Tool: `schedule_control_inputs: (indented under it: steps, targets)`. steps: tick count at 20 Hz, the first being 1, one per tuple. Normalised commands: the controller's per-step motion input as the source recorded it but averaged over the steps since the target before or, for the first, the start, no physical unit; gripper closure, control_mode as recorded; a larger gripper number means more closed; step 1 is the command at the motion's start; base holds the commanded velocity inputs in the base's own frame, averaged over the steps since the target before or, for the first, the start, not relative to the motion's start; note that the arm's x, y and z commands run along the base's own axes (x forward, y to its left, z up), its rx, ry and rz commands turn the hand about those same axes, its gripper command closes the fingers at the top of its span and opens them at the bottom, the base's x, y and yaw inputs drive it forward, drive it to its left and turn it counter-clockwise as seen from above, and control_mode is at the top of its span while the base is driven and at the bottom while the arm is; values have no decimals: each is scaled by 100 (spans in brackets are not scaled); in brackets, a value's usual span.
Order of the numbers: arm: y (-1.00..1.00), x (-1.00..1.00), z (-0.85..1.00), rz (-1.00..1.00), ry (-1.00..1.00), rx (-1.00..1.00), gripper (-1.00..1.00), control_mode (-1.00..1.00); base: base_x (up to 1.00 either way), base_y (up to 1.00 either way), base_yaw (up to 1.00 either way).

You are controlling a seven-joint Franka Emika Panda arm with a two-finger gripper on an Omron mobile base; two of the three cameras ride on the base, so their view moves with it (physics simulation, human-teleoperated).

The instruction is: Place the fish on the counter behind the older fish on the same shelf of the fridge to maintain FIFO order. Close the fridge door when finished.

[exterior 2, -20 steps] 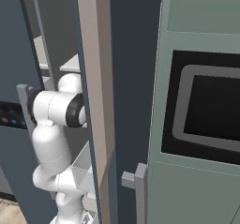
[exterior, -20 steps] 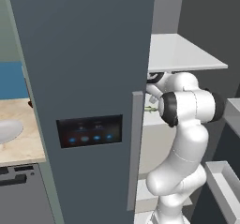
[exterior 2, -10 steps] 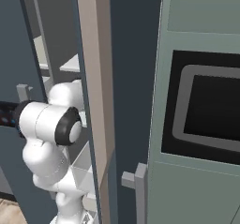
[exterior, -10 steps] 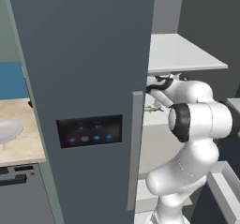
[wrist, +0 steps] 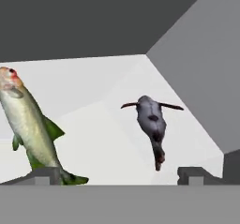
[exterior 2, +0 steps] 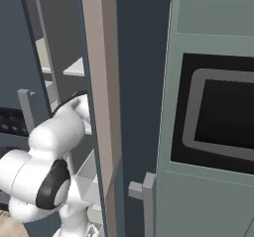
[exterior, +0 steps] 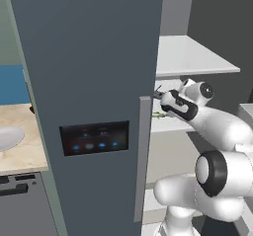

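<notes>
Fish [wrist: 151,121] on shelf [wrist: 108,143], hand [wrist: 115,174] open before it

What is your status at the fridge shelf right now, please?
Gripper open, holding nothing. Dark fish down on the shelf, beside the pale older fish. Fridge door not yet closed; my arm blocking.

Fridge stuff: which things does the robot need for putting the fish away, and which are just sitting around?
Needed:
- dark fish
- pale older fish
- shelf they lie on
- fridge door
- open gripper

Just around:
- sink
- counter
- oven
</notes>
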Motion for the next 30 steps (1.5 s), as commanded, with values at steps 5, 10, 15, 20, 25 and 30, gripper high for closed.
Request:
schedule_control_inputs:
  steps: [5,10,15,20,25,30]
  targets:
    - [34,-72,68,-2,11,0,-100,-100,0,0,0]
    - [31,-83,57,-10,10,5,-100,-100,0,0,0]
    - [6,-100,32,-9,3,8,-100,-100,0,0,0]
    - [9,-100,6,-7,0,6,-100,-100,0,0,0]
    - [19,-100,4,-4,0,4,-100,-100,0,0,0]
    - [17,-96,0,-3,0,1,-100,-100,0,0,0]
